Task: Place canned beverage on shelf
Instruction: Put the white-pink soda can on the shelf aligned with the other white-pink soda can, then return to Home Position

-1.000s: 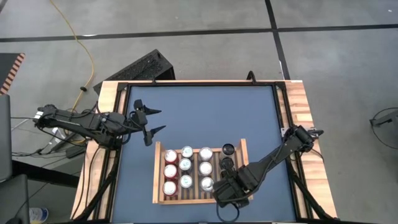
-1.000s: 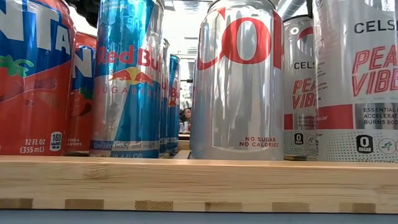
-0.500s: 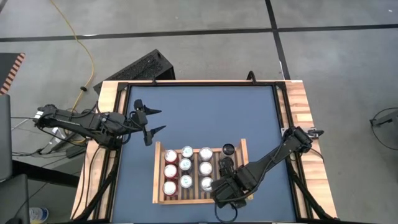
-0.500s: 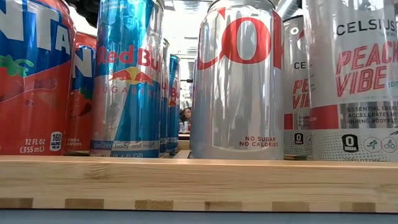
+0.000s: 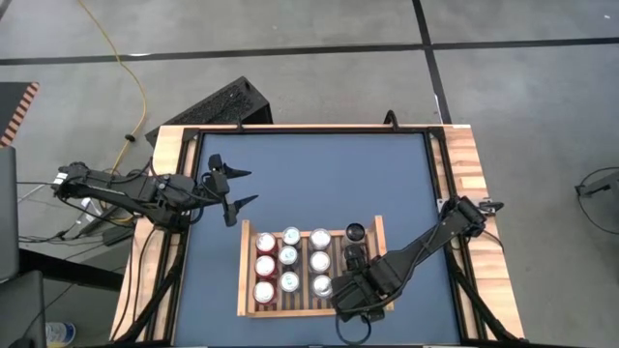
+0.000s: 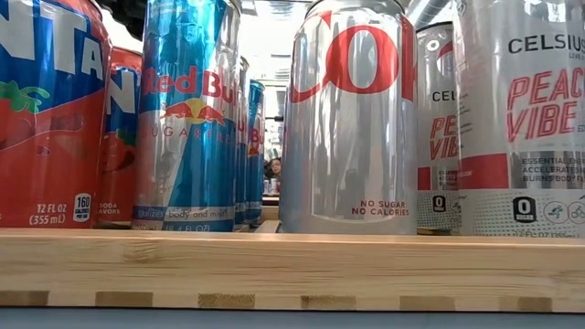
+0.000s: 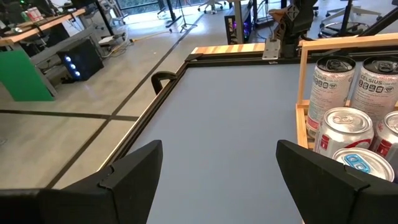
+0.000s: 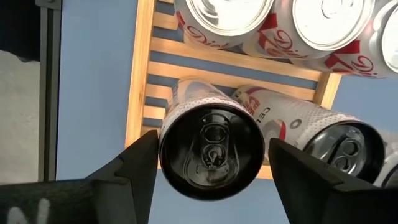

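— Where do we have the can right now?

— We see the Celsius can (image 8: 211, 152) between the fingers (image 8: 121, 180) of the right gripper (image 5: 356, 302), dark lid facing the wrist camera. The fingers sit on either side of its top, and we read them as opening around it. It stands in the near right corner of the shelf (image 5: 246, 253); from the low camera the same can (image 6: 539, 119) shows at the far right, in front of another Celsius can (image 6: 437, 128).

— And what surrounds it on the shelf?

— We count three rows already filled: red Fanta cans (image 6: 41, 110), blue Red Bull cans (image 6: 187, 110) and silver Diet Coke cans (image 6: 352, 110). In the fourth row we see two dark-topped cans (image 5: 354, 232) standing beyond the gripper.

— And our left arm?

— The left gripper (image 5: 235, 188) hovers over the blue tabletop (image 5: 319, 174), beside the shelf's far left corner and apart from it. Its fingers (image 7: 134, 171) are spread wide with nothing between them.
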You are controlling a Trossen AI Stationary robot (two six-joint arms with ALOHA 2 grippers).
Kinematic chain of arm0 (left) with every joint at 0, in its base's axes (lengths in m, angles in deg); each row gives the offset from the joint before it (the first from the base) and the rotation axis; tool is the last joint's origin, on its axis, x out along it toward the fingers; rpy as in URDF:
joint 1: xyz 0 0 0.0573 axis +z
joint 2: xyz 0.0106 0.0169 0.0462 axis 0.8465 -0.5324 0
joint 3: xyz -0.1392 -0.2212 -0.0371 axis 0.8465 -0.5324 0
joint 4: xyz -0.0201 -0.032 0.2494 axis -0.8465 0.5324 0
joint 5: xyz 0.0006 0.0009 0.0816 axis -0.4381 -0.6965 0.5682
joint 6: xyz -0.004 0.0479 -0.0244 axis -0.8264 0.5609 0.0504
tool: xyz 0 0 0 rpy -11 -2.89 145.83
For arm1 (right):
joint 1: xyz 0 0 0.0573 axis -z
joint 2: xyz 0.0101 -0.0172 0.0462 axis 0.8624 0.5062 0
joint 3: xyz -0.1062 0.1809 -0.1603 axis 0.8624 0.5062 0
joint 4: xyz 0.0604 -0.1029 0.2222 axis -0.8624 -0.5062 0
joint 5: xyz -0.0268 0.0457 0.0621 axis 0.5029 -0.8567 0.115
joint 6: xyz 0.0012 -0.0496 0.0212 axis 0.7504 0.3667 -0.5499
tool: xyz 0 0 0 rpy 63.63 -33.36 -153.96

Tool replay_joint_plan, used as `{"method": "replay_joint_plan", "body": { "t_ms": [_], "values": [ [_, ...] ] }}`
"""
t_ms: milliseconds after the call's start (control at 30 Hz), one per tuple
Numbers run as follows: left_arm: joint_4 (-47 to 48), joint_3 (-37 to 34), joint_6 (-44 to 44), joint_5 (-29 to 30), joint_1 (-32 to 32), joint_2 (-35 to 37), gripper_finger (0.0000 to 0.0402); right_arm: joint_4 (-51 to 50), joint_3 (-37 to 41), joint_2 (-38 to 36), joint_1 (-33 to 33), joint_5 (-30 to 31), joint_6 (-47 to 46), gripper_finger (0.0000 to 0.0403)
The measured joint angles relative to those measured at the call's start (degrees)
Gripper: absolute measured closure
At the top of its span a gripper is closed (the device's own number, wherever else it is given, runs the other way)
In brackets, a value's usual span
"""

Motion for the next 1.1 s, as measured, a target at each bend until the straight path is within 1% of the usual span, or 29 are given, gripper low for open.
{"method": "replay_joint_plan", "body": {
  "t_ms": [267, 433, 667, 700, 767, 833, 900, 1033, 1100],
  "values": [
    [0.0, 0.0, 0.51, -0.02, 0.0, 0.0, 0.0099, -0.22, -0.78, -0.32, -0.01, -0.12, -1.04, 0.0137],
    [-0.02, 0.0, 0.63, -0.04, 0.0, 0.0, 0.0099, -0.7, -4.17, -0.39, -0.01, -0.05, -1.38, 0.0137],
    [-0.41, 0.0, 0.37, -0.61, 0.02, 0.02, 0.0099, -4.67, -10.42, -0.39, 0.05, 0.0, -3.16, 0.0137],
    [-0.86, 0.0, 0.33, -1.64, 0.02, 0.1, 0.0099, -4.6, -11.54, -0.42, 0.04, 0.25, -3.46, 0.0137],
    [-2.3, 0.08, -0.04, -5.87, 0.02, 0.79, 0.0099, -4.55, -13.8, -1.19, -0.38, 2.77, -2.85, 0.0137],
    [-2.97, 1.18, -0.99, -10.42, 0.01, 1.76, 0.0099, -4.72, -16.42, -2.1, -0.63, 6.57, -0.9, 0.0137],
    [-2.72, 2.62, -2.37, -14.23, 0.0, 2.99, 0.0099, -4.22, -18.55, -3.32, -0.93, 12.04, 1.29, 0.0137],
    [-2.56, 4.46, -7.45, -22.23, 0.0, 6.01, 0.0099, -0.86, -17.33, -8.21, -1.15, 22.16, 2.55, 0.0137],
    [-3.96, 5.24, -10.58, -26.01, 0.0, 7.6, 0.0099, -1.34, -17.33, -10.28, -1.16, 23.83, 3.53, 0.0137]
  ]
}}
